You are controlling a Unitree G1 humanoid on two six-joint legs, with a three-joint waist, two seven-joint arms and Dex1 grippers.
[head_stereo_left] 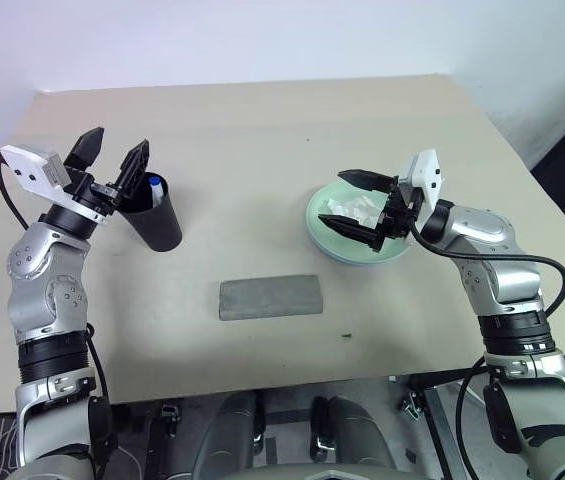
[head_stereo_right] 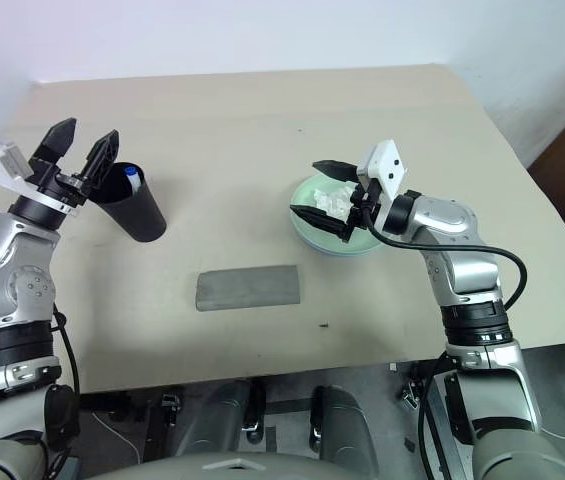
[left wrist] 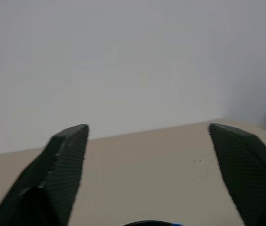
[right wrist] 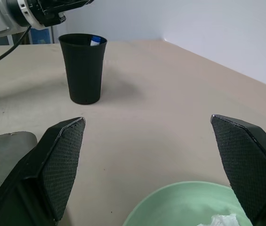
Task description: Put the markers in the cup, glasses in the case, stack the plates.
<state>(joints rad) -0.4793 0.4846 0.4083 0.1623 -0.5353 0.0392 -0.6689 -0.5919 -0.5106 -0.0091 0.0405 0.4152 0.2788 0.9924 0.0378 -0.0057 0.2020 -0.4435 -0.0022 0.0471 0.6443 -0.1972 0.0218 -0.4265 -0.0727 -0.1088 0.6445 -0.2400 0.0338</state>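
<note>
The black cup (head_stereo_left: 158, 224) stands at the left of the table with a marker's blue cap (head_stereo_left: 154, 184) showing at its rim. My left gripper (head_stereo_left: 117, 143) hangs open just above and left of the rim, holding nothing. The grey case (head_stereo_left: 269, 297) lies flat in the middle near the front. At the right, a mint green plate (head_stereo_left: 394, 250) sits on what looks like a light blue one. My right gripper (head_stereo_left: 343, 201) is open over the plate, its fingers on either side of a crumpled white tissue (head_stereo_left: 353, 208). The glasses are out of view.
The tan table (head_stereo_left: 262, 140) has open room behind and between the cup and the plates. Its front edge runs just below the case, and its right edge lies beyond the plates. A small dark speck (head_stereo_left: 346, 335) lies near the front.
</note>
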